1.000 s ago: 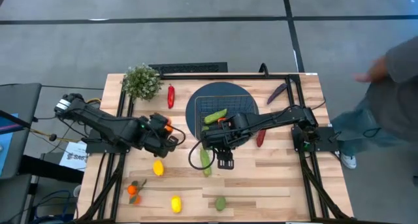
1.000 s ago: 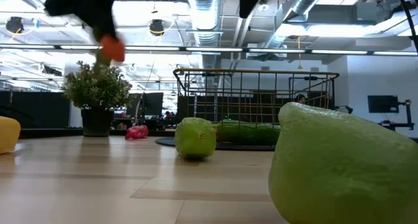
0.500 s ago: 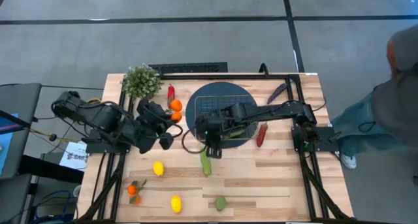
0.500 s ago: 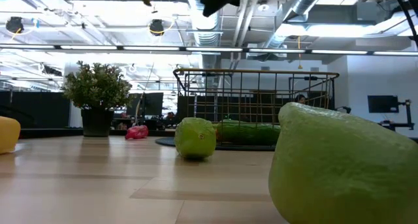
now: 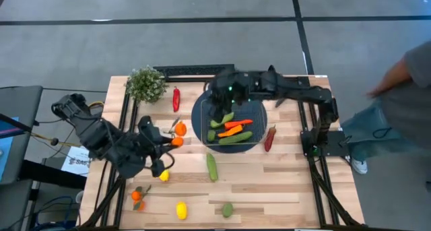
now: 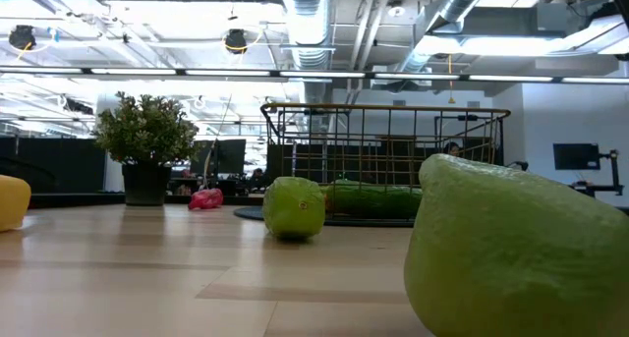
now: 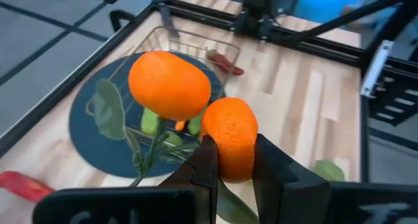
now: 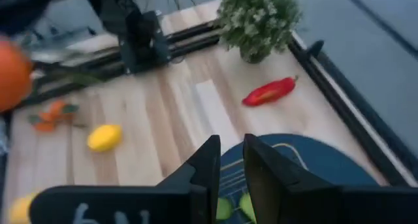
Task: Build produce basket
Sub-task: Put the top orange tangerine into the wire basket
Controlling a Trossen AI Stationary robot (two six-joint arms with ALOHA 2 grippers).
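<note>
My left gripper (image 5: 173, 137) hangs above the table left of the basket, shut on a pair of oranges (image 7: 171, 85) joined by a green stem with leaves. The wire basket (image 5: 258, 116) stands on a round blue mat (image 5: 198, 115) and holds cucumbers (image 5: 236, 138), a carrot (image 5: 232, 131) and limes. My right gripper (image 5: 219, 98) hovers over the basket's far left corner. In the right wrist view its fingers (image 8: 230, 164) stand slightly apart with nothing between them. A cucumber (image 5: 212, 167) lies loose on the table, near of the basket. My left gripper pinches one orange of the pair by its two sides (image 7: 228, 152) between its two fingers. The fingers point toward the table's right, slanting down. The second orange sticks out beyond the fingertips on the stem. Both are lifted clear of the table.
Loose on the table lie lemons (image 5: 163, 174) (image 5: 180, 209), a lime (image 5: 227, 209), another orange pair (image 5: 138, 197), red peppers (image 5: 176, 98) (image 5: 269, 138) and an eggplant (image 5: 284, 95). A bushy plant (image 5: 146, 84) stands at the far left. A person (image 5: 404, 96) stands beyond the right edge.
My right gripper has gone from beside the loose cucumber toward the far edge, across the basket to its far left corner. My left gripper, still shut on the oranges, has swung toward the far edge and come back toward the near edge.
</note>
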